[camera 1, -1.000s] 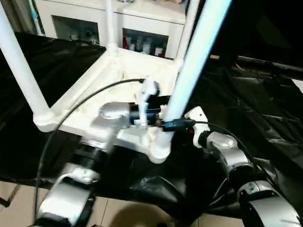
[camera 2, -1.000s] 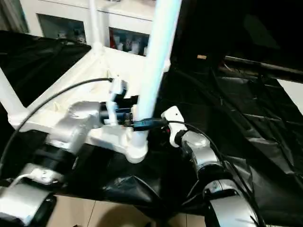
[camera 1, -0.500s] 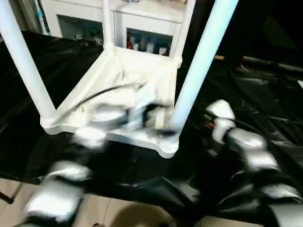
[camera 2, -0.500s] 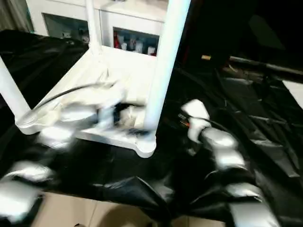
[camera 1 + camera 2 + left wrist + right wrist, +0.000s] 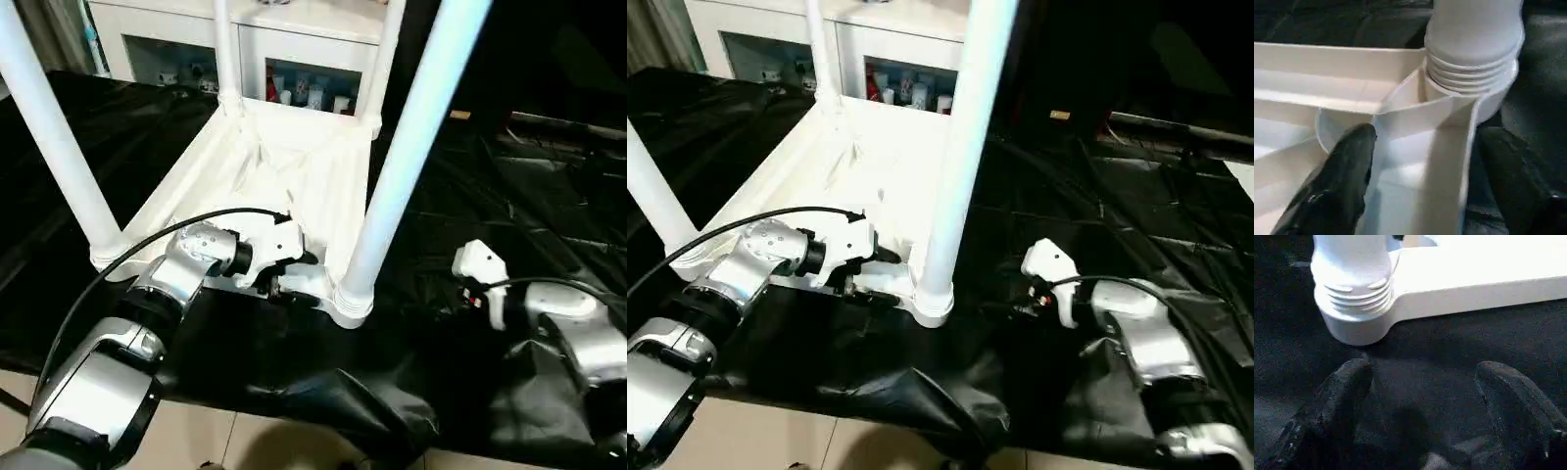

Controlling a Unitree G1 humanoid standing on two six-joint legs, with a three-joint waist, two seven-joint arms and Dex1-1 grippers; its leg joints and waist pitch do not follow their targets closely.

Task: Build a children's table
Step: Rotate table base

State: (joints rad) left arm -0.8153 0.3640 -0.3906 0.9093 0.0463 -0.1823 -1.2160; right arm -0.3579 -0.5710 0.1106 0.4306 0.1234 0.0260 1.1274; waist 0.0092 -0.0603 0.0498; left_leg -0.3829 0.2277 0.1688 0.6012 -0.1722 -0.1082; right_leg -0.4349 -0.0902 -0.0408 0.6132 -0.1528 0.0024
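The children's table (image 5: 294, 166) lies upside down on the black-draped work table, all white, its four legs pointing up. The nearest leg (image 5: 411, 147) stands in the front right corner socket (image 5: 351, 304). My left gripper (image 5: 289, 274) is at the front rim just left of that socket. In the left wrist view it (image 5: 1427, 134) is open, one finger (image 5: 1347, 176) inside the ribbed underside and the other outside the rim wall, both close against it. My right gripper (image 5: 1420, 377) is open and empty, low over the black cloth a short way right of the socket (image 5: 1356, 298).
A white cabinet (image 5: 294, 59) with glass doors stands behind the work table. Wrinkled black cloth (image 5: 529, 166) covers the surface to the right. The cloth's front edge hangs over the floor (image 5: 245, 431) close below the table's corner. A black cable (image 5: 127, 264) loops from my left arm.
My left gripper has dropped from the leg's base to the front rim and its jaws have narrowed a little. My right arm has drawn back to the right, away from the leg.
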